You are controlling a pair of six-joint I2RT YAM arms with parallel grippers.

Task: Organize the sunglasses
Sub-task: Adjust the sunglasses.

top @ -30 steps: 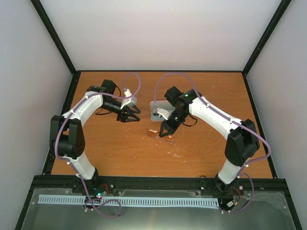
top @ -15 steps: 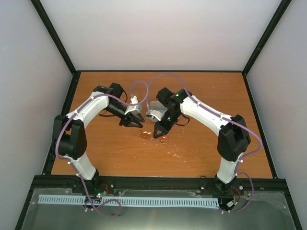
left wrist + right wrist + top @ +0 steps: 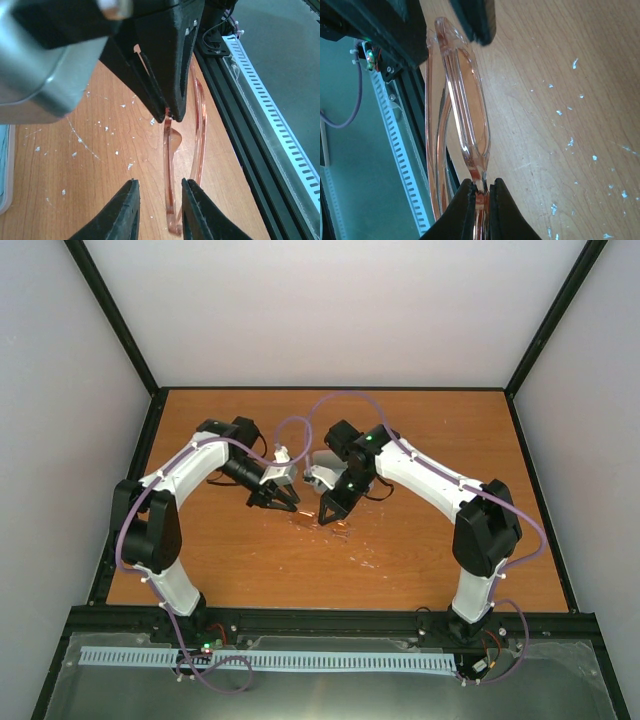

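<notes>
The sunglasses [image 3: 465, 100] have translucent orange lenses and a thin frame. My right gripper [image 3: 481, 192] is shut on their bridge. In the left wrist view the sunglasses [image 3: 172, 165] hang edge-on from the right gripper's black fingers [image 3: 167, 70]. My left gripper [image 3: 159, 205] is open, and the near end of the frame sits between its two fingers without touching them. In the top view the left gripper [image 3: 280, 502] and the right gripper [image 3: 328, 517] meet tip to tip over the middle of the table. The sunglasses barely show there.
The wooden table [image 3: 420, 560] has white specks and scratches on it. A pale blue thing [image 3: 4, 170] lies at the left edge of the left wrist view. The black rail and white slotted strip [image 3: 300, 660] run along the near edge. Walls close in three sides.
The right gripper has moved left with the sunglasses in it. The left gripper has moved toward the near edge until its open fingers straddle the end of the frame.
</notes>
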